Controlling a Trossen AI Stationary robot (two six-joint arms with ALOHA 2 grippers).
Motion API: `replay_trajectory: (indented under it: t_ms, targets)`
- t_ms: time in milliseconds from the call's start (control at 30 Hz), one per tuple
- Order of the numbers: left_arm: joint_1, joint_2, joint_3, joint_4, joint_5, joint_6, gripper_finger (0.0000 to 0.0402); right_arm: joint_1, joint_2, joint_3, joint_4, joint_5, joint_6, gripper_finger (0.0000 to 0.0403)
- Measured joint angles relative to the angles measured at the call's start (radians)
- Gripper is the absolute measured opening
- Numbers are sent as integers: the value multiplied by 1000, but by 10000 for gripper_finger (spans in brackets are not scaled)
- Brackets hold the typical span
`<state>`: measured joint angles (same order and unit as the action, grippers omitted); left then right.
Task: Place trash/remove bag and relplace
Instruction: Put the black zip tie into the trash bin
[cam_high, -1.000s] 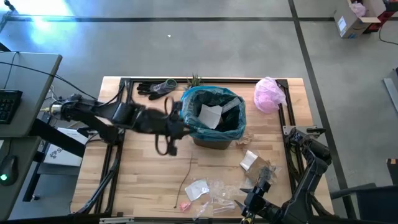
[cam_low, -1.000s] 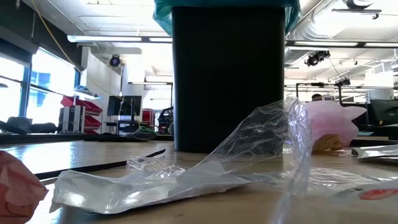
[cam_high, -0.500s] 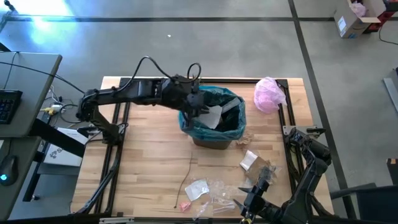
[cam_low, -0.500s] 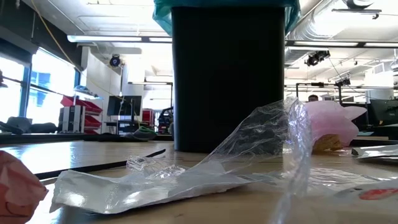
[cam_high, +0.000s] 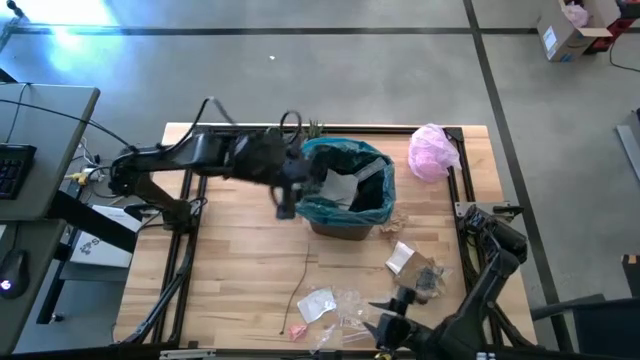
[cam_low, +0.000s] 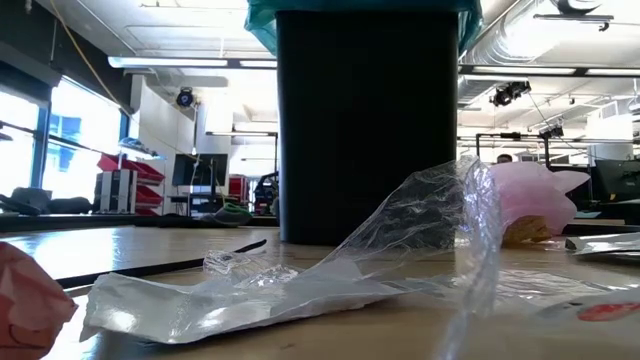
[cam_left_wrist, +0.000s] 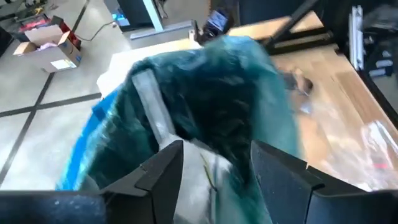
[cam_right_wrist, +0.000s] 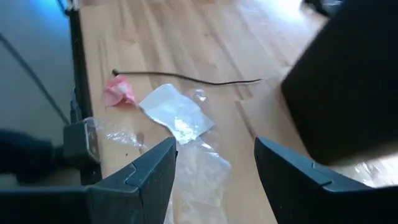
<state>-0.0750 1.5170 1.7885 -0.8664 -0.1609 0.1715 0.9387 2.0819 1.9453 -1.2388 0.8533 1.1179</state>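
Left gripper (cam_high: 286, 207) withdrawn from bag (cam_high: 322, 158), seemingly open

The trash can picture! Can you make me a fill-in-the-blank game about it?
1. The bin is lined with a teal ____.
2. The left pincer hangs beside the bin's rim with its fingers ____.
3. The pale bag near the table's far corner is coloured ____.
4. The clear wrappers lie on the ____, in front of the bin.

Missing words: bag; open; pink; table

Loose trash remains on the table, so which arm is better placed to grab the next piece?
The right: its open end effector hovers above the clear wrappers, while the left end effector is at the bin.
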Motion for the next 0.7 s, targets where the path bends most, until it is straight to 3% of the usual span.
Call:
replay_trajectory:
  t_ms: [200, 367, 533, 700]
  targets:
    - [-222, -61, -18, -136, -176, -155, 165, -97, 0, 0, 167, -130, -309, 187]
    - [-408, -72, -110, -189, -315, -412, 160, -181, 0, 1, 269, -265, -512, 148]
    - [-582, -37, -283, -121, -400, -740, 158, -223, 0, 1, 253, -309, -532, 125]
    - [-682, 66, -448, 45, -423, -1035, 158, -219, 0, -4, 241, -313, -533, 123]
